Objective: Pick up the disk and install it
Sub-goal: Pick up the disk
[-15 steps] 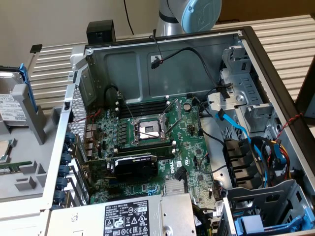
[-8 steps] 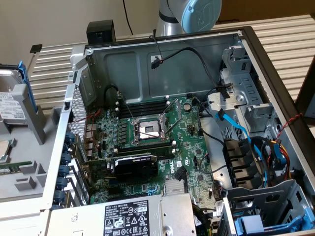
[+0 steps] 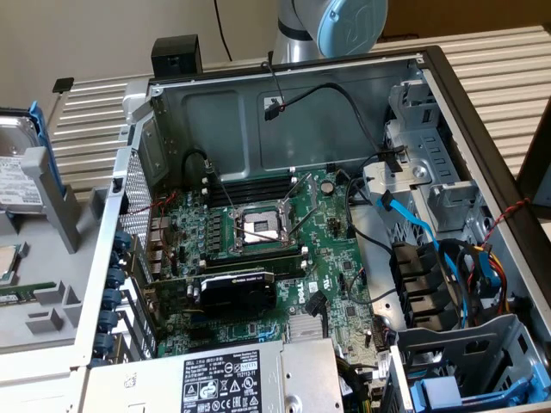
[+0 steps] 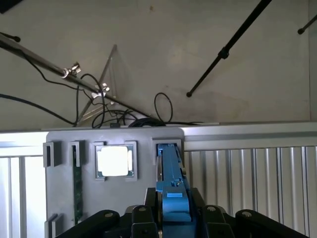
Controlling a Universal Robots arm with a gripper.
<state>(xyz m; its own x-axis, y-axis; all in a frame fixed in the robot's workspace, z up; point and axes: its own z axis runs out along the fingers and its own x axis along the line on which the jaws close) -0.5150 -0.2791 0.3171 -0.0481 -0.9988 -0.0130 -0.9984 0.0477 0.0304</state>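
The disk [image 3: 12,176] stands on edge in a grey holder [image 3: 53,194] at the exterior view's far left, outside the open computer case [image 3: 284,112]; its silver face, white label and blue carrier show. In the wrist view I see the disk [image 4: 168,168] edge-on as a blue strip, its far end in a slot of the grey holder [image 4: 64,198]. My gripper [image 4: 172,201] straddles it, with a black finger [image 4: 150,198] pressed against each side of the blue carrier, shut on it.
In the same holder sit a square silver processor chip [image 4: 115,161] and a green memory stick [image 4: 78,188]. Inside the case are the motherboard [image 3: 258,249], power supply [image 3: 215,379], loose cables and drive bays [image 3: 456,387] at the exterior view's right. The arm's base [image 3: 340,26] rises behind the case.
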